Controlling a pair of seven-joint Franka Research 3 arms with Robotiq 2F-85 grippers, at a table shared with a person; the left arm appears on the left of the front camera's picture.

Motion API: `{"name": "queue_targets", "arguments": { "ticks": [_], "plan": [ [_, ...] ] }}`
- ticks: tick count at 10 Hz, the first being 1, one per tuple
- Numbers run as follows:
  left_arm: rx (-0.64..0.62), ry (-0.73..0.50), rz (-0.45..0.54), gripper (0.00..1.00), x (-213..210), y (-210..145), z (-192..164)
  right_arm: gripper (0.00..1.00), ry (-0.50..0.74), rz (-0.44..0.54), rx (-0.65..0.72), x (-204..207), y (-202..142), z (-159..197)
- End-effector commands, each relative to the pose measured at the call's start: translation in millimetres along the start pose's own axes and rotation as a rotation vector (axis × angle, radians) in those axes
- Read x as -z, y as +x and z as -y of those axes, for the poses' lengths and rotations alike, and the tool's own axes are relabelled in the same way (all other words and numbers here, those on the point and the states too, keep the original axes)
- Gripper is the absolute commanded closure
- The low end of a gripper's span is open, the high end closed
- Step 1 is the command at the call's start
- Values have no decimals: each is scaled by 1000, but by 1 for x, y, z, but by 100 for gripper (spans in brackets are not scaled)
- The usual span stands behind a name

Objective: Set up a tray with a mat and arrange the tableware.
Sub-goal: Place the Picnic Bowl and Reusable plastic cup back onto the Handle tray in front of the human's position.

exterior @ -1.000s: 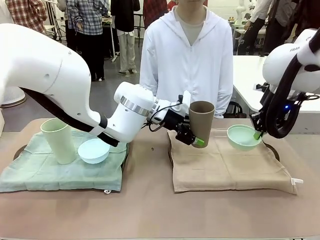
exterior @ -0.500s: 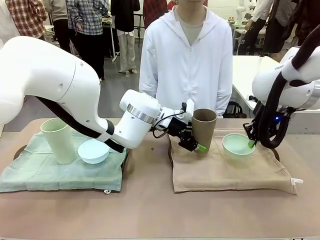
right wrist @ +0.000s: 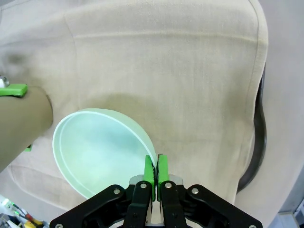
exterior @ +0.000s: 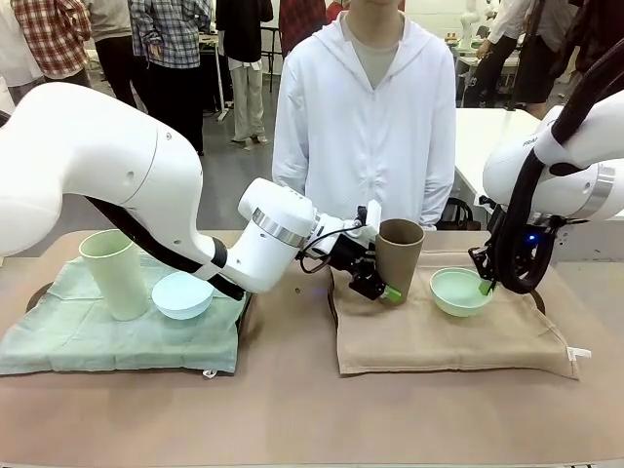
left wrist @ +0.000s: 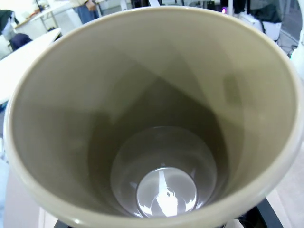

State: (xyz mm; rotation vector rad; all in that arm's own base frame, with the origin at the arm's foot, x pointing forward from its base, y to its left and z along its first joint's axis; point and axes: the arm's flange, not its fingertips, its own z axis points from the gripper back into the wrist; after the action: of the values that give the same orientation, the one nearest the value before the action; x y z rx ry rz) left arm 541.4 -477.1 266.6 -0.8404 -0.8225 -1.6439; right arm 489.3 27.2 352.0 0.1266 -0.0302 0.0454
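The brown cup (exterior: 400,255) stands nearly upright at the back left of the beige mat (exterior: 439,327), with my left gripper (exterior: 385,265) shut on its side. Its hollow inside (left wrist: 161,142) faces the left wrist camera. My right gripper (exterior: 485,285) is shut on the right rim of the mint green bowl (exterior: 456,291), which sits low on the mat beside the cup. From the right wrist, the gripper (right wrist: 156,172) pinches the bowl (right wrist: 97,147) rim, with the cup (right wrist: 21,124) at the left. The pale green cup (exterior: 114,273) and light blue bowl (exterior: 182,293) rest on the green mat (exterior: 107,331).
A dark tray rim (exterior: 539,294) shows under the beige mat and curves along the mat's edge (right wrist: 259,142) in the right wrist view. A person in a white top (exterior: 366,117) stands at the far side of the table. Bare tabletop (exterior: 292,409) runs along the front.
My left gripper has brought the brown cup down and slightly right onto the beige mat. My right gripper has lowered the mint green bowl and carried it left, toward the cup.
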Motion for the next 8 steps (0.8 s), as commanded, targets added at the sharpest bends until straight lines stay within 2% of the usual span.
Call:
{"name": "queue_targets", "arguments": {
  "ticks": [1,2,3,4,5,6,7,8],
  "plan": [
    [-19,4,-20,19,6,4,-11,96,-15,9,0,6,9,-2],
    [-20,-2,-21,19,6,4,-12,96,-15,10,-8,5,10,0],
    [-27,1,-18,0,6,4,-10,37,-11,7,-11,2,8,0],
    [-28,6,-17,0,2,6,-10,37,-22,16,-6,-5,6,1],
    [-42,11,-22,0,-2,6,-9,17,-28,25,-2,-13,3,2],
    [-74,20,-29,0,-11,3,-9,75,-31,24,-12,-23,-1,3],
    [-100,18,-28,0,-19,-2,-9,0,-31,37,-13,-32,-4,5],
    [-128,11,-30,0,-27,-6,-9,55,-24,44,-11,-40,-6,8]
  ]
}}
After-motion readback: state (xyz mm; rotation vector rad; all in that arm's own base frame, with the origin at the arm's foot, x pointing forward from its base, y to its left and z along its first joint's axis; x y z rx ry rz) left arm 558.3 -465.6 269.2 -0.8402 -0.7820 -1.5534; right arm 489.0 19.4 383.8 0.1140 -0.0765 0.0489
